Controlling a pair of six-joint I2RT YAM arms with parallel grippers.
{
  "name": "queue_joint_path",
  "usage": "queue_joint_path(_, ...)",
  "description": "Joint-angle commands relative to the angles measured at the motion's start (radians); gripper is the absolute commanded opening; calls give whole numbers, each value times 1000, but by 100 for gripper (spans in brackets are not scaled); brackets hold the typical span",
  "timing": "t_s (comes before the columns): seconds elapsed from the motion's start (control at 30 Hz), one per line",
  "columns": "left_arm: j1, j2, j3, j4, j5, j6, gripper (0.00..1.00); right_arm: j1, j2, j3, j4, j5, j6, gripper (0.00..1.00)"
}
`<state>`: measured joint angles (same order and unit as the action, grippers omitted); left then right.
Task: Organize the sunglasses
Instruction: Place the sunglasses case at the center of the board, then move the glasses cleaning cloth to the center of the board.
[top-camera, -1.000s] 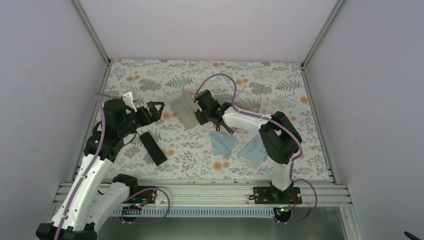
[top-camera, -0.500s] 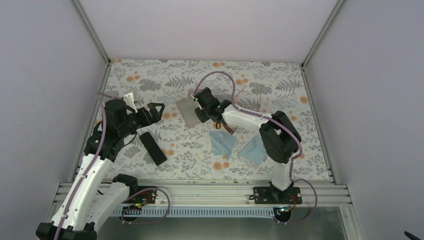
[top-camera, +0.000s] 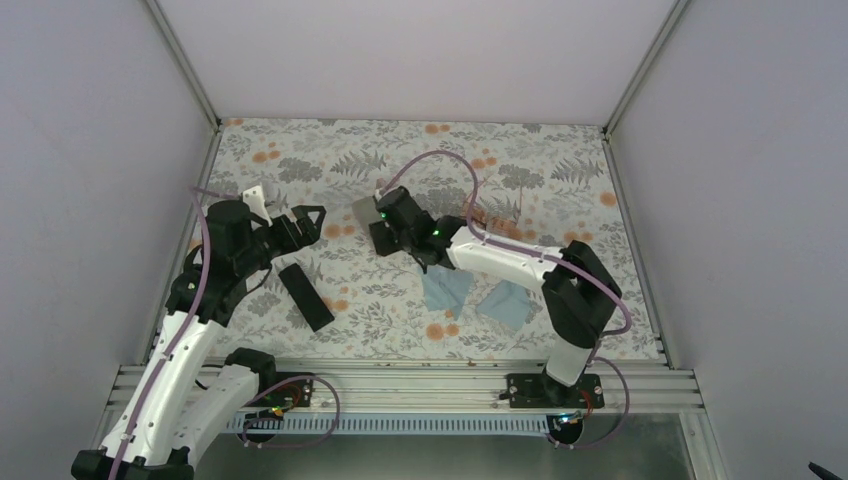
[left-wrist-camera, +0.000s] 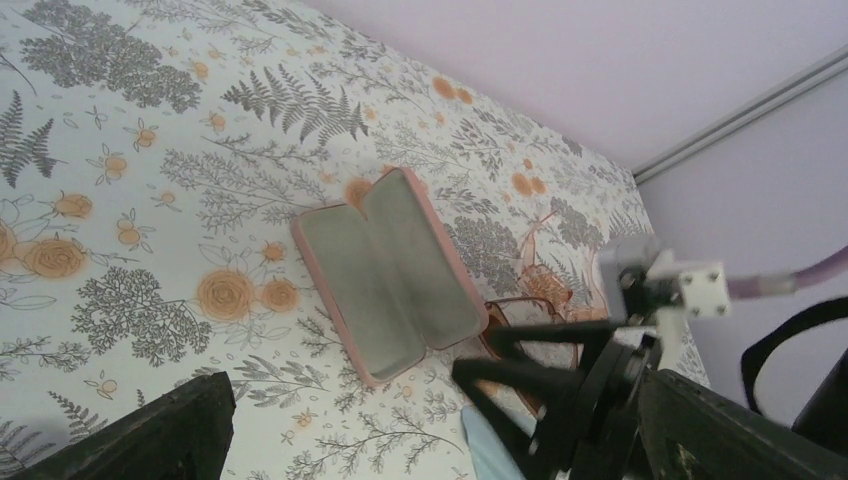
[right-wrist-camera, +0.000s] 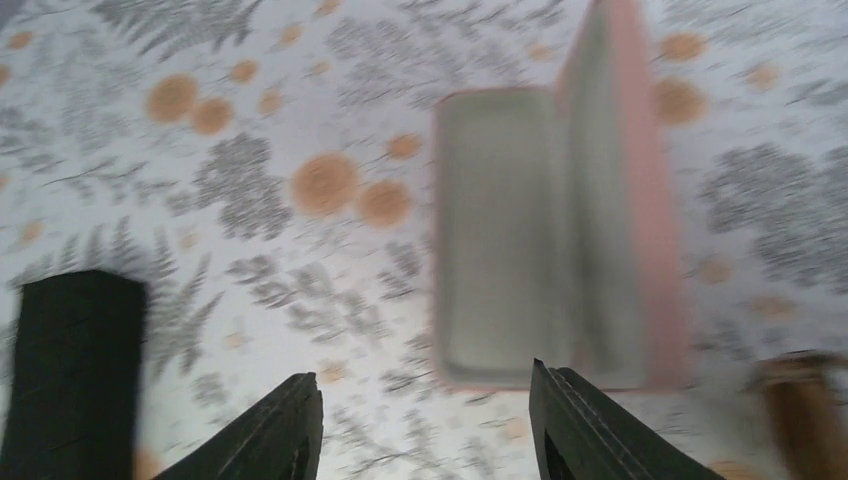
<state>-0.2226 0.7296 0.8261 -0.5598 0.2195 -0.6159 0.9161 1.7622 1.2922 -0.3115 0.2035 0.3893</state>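
Observation:
A dark brown pair of sunglasses lies on the floral table just right of the open pink case, partly behind my right gripper's fingers. A pale orange-pink pair lies farther back. My right gripper hovers open over the near end of the pink case, its fingers empty. From above, the right gripper covers most of the case. My left gripper hangs wide open and empty to the left, facing the case.
A shut black case lies near the left arm and shows again in the right wrist view. Two light-blue cloths lie under the right arm. Grey walls close in the table on three sides.
My right gripper has opened and let go of the pink case, which now lies open. It has moved left and towards the near edge. The left arm has not moved.

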Motion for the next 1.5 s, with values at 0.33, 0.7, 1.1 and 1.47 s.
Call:
queue_joint_path(0.33,1,-14,-22,6,14,-3,100,43,275,57,143,-260,250,30)
queue_joint_path(0.7,2,-13,-29,1,25,-1,100,-6,340,52,66,-22,325,35)
queue_joint_path(1.1,1,1,-60,34,48,-8,100,-60,298,11,45,17,320,38)
queue_joint_path(1.47,0,28,-88,70,90,-5,100,-45,51,-135,-43,44,310,44)
